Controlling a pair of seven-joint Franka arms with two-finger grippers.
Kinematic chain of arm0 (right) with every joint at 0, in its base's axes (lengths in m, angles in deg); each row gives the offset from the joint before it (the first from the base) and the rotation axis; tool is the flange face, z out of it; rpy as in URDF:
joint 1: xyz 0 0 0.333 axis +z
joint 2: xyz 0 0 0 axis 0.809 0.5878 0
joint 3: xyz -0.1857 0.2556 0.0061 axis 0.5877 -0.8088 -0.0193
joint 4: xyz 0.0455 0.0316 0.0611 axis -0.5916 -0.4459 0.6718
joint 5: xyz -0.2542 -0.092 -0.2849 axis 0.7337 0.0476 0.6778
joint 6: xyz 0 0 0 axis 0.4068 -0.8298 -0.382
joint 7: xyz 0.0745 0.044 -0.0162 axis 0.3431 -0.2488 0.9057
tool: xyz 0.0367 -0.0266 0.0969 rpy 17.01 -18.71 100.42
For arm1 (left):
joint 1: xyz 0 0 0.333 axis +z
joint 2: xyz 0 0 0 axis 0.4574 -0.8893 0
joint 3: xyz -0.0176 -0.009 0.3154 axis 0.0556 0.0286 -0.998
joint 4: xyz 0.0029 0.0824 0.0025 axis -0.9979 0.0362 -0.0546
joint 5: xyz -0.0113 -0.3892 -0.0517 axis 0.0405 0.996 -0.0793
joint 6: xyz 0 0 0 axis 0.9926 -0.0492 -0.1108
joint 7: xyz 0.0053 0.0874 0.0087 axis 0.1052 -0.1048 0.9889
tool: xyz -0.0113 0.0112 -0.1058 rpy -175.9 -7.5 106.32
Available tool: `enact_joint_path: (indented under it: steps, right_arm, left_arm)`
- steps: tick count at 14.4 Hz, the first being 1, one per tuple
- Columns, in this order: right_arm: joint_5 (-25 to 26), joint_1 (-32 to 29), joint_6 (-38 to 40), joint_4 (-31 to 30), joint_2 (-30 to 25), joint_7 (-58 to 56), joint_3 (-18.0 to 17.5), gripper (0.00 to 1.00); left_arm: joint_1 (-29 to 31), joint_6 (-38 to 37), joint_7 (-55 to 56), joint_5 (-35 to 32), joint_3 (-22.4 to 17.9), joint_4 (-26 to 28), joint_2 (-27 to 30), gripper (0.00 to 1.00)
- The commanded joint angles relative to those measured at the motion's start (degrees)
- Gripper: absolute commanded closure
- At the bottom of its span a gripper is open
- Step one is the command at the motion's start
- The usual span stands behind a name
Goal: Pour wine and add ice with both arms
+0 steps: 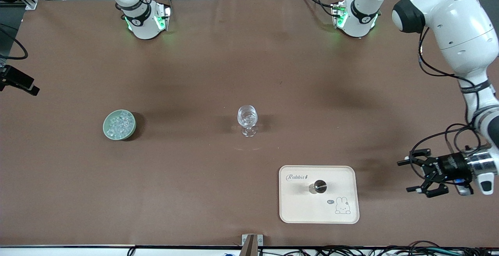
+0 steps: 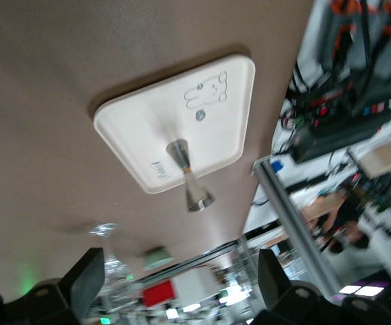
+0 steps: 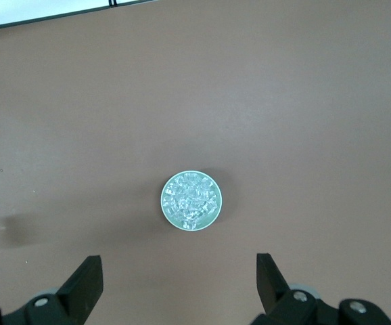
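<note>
The ice (image 1: 119,126) lay in a green bowl (image 1: 108,120) toward the right arm's end of the table (image 1: 202,61), well apart from the stemmed glass (image 1: 247,119). The right claw (image 3: 178,288) hung spread above the bowl. The left claw (image 1: 413,176) hovered spread beside the tray (image 1: 296,209) holding a metal jigger (image 1: 319,186).

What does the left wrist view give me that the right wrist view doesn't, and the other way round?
Only the left wrist view: the cream rectangular tray with a rabbit drawing, the silver metal double-cone measure standing on it, and the open left gripper.
Only the right wrist view: the open right gripper.
Both: the pale green round bowl, the ice visible only from the right wrist, the clear stemmed glass, and the brown table.
</note>
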Motion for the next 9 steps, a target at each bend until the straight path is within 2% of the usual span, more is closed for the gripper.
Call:
enact_joint_path:
  steps: [1, 3, 4, 5, 8, 9]
  right_arm:
    - [-0.5, -0.8, 0.1, -1.1, -1.1, -0.9, -0.7, 0.00]
    - [-0.5, -0.8, 0.4, -1.1, -1.1, -0.9, -0.7, 0.00]
    - [-0.5, -0.9, 0.4, -1.1, -1.1, -0.9, -0.7, 0.00]
    - [-0.5, -0.9, 0.4, -1.1, -1.1, -0.9, -0.7, 0.00]
    - [-0.5, -0.8, 0.4, -1.1, -1.1, -0.9, -0.7, 0.00]
    - [-0.5, -0.9, 0.4, -1.1, -1.1, -0.9, -0.7, 0.00]
  left_arm:
    - [-0.5, -4.3, -8.8, -4.8, -3.1, 0.3, 4.1, 0.00]
    - [-1.2, -4.3, -17.1, -17.9, -1.1, 0.2, 9.3, 0.00]
    - [-1.3, -3.7, -19.2, -25.1, 2.1, 0.0, 12.1, 0.00]
    - [-1.0, -1.7, -20.3, -33.0, 6.9, 0.1, 15.5, 0.00]
    - [2.9, 4.0, -20.5, -57.9, 25.4, 0.7, 24.8, 0.00]
    - [3.8, 4.5, -20.6, -63.7, 29.8, 0.7, 26.6, 0.00]
